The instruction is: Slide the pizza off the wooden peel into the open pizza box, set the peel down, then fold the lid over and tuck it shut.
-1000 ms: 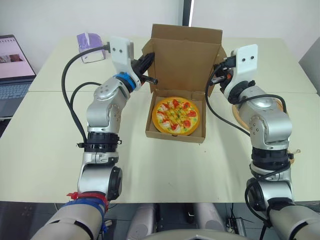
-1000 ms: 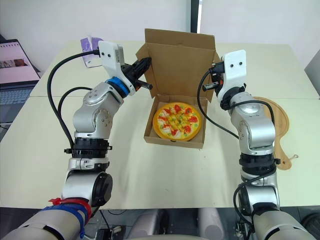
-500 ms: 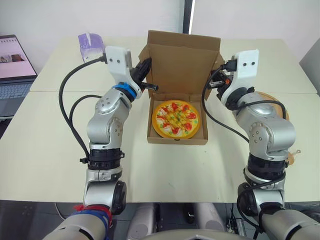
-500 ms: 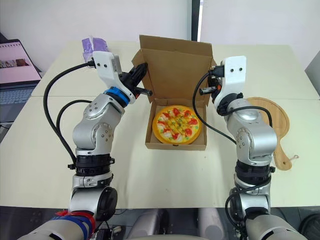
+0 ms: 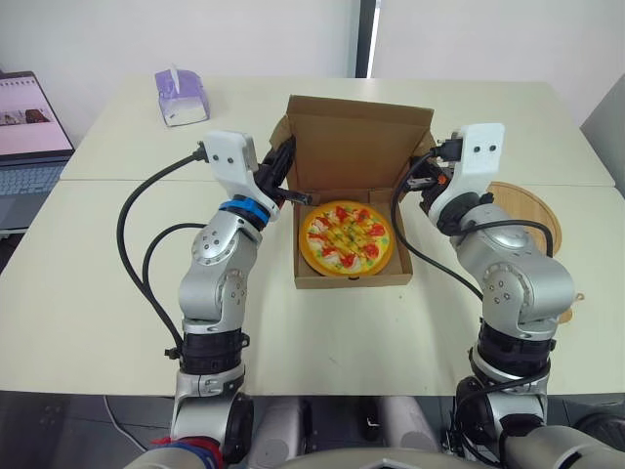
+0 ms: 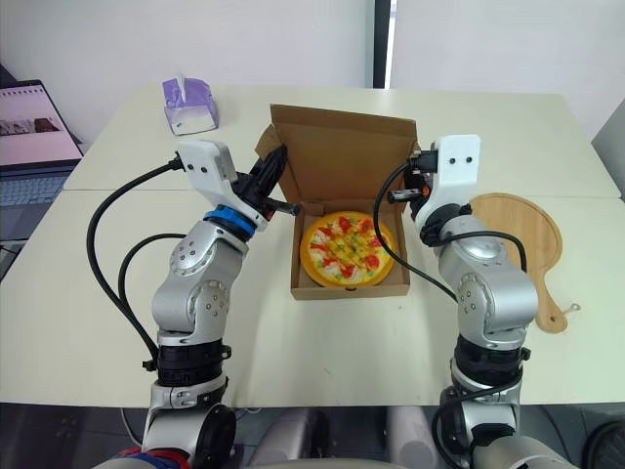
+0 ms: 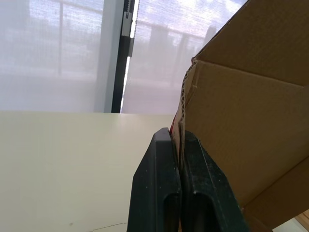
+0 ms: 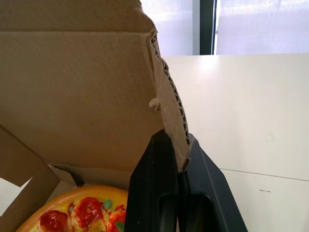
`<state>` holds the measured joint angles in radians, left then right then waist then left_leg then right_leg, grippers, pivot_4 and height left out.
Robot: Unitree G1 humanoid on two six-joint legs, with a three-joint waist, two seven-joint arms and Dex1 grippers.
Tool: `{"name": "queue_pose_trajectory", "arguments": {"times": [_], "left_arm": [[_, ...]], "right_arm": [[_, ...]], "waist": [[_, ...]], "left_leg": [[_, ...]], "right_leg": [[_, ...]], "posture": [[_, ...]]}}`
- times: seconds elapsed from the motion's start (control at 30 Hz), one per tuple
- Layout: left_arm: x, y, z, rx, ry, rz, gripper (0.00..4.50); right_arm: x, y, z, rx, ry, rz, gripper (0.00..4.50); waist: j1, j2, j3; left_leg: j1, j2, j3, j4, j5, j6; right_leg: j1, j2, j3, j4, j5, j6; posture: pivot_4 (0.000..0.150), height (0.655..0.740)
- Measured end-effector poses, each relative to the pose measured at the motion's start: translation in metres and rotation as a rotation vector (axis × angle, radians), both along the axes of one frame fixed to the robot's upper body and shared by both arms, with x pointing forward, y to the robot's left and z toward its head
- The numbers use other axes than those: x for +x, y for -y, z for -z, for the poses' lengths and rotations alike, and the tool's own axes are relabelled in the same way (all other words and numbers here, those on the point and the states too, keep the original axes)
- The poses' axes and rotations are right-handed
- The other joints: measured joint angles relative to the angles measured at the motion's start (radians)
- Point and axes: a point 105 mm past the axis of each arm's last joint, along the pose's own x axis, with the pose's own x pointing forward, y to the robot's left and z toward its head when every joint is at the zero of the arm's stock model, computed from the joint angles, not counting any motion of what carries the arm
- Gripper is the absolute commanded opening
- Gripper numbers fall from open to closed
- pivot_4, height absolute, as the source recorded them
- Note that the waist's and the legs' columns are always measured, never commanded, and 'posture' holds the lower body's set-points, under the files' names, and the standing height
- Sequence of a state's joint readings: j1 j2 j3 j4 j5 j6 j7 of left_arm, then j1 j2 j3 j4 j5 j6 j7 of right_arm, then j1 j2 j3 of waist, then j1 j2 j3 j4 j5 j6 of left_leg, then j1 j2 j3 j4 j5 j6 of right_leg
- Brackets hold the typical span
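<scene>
Pale tabletop (image 5: 98, 293) with a cardboard pizza box (image 5: 352, 281) at its centre. The pizza (image 5: 346, 237) lies flat in the tray of the box, below and between the two claws. The wooden peel (image 6: 522, 249) lies flat on the table, outboard of the right claw and well apart from the box. By this layout the sliding and the set-down appear complete, and the lid fold is the step in hand.

The lid (image 5: 356, 147) stands nearly upright behind the pizza. The left claw (image 7: 176, 135) is closed narrowly on the corrugated edge of the lid's left side, with the cardboard sandwiched between its fingers. The right claw (image 8: 176, 141) likewise pinches the lid's right side flap, just above the tray corner. Gripping both side edges at matching height probably serves to bring the lid over squarely without twisting, and keeps the flaps positioned to enter the tray walls.

A tissue box (image 5: 181, 96) sits beyond the left claw, and a laptop (image 5: 29, 127) sits far outboard of it. Both are clear of the fold path.

Risk: a flap may catch outside the tray wall, or the light box may skid forward.
</scene>
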<state>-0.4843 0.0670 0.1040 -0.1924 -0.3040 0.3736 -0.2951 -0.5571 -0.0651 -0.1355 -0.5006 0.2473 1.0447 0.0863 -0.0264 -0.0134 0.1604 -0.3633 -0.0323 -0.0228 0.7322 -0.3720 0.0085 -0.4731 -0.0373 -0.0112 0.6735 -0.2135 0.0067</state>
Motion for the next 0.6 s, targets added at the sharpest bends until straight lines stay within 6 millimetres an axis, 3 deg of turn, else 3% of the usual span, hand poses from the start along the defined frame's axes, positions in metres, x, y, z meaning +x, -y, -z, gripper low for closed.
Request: {"name": "queue_pose_trajectory", "arguments": {"times": [0.37,0.6], "left_arm": [[0.000,-0.001,-0.001,0.007,0.013,-0.015,0.00],[0.006,-0.003,-0.001,0.009,0.000,-0.021,0.00]], "right_arm": [[0.006,-0.001,-0.017,-0.032,0.017,-0.012,0.04],[0.007,-0.002,-0.015,0.013,-0.051,-0.024,0.04]], "waist": [[0.000,0.000,0.000],[0.000,0.000,0.000]], "left_leg": [[0.000,0.000,0.000,0.000,0.000,0.000],[0.000,0.000,0.000,0.000,0.000,0.000]], "right_leg": [[0.000,0.000,0.000,0.000,0.000,0.000],[0.000,0.000,0.000,0.000,0.000,0.000]], "posture": [[0.150,0.7251],[0.150,0.7251]]}}
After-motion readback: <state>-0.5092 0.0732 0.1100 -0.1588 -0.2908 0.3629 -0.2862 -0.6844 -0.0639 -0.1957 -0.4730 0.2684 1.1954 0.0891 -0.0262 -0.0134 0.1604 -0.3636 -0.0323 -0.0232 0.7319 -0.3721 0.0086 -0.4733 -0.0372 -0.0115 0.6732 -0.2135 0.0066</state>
